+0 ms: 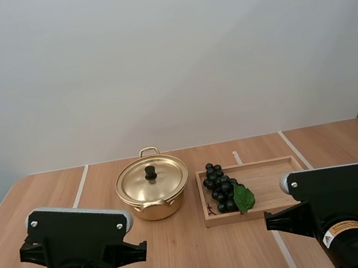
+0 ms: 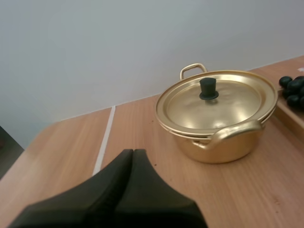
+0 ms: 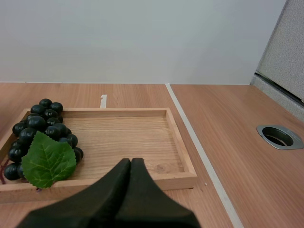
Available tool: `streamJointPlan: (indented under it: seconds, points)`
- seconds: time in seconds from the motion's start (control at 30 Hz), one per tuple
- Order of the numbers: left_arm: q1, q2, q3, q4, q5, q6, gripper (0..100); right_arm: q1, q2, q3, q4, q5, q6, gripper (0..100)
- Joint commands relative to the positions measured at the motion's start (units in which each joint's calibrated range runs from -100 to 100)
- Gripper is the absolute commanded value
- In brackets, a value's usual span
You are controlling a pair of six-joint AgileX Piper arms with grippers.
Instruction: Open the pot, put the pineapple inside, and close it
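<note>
Nearest, the left gripper [image 2: 133, 154] and right gripper [image 3: 130, 164] each hold their 2 fingers pressed together on nothing. Beyond, the pot [image 1: 153, 192] sits on the surface [image 1: 187, 263] with its lid [image 2: 216, 97] on. At its 3 o'clock, just beside, a wooden tray [image 1: 270, 187] carries grapes [image 1: 219, 188], not a pineapple. This fits either a closed start or a finished close. Nothing blocks the lid knob [image 2: 208, 88].

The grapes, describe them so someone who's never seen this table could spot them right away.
On the wooden table, right of the gold pot, sits a shallow wooden tray. The grapes lie at its left end: a dark, glossy bunch with one green leaf, the only fruit here.
</note>
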Motion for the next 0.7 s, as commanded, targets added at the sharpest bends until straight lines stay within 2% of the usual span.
streamJointPlan:
  seconds: [0.0, 0.17, 0.3, 0.47, 0.67]
  points:
    - [-0.14, -0.3, 0.1, -2.7, -2.0, -0.3, 0, -0.2, -0.3, 0.0, -0.4, 0.1, -0.3, 0]
    - [-0.14, -0.3, 0.1, -3.3, -0.8, -4.0, 0, -0.2, -0.3, 0.0, 0.6, 0.1, -0.3, 0]
    - [0.34, -0.3, 0.1, -2.5, -0.7, -4.0, 0, -0.2, -0.3, 0.0, 0.6, 0.1, -0.3, 0]
    - [1.7, -0.3, 0.1, -1.3, -0.3, -4.1, 0, 0.1, -0.3, 0.0, 0.6, 0.1, -0.3, 0]
    - [3.6, -0.3, 0.1, -1.3, -0.5, -4.6, 0, 2.3, -0.3, 0.0, 0.6, 0.1, -0.3, 0]
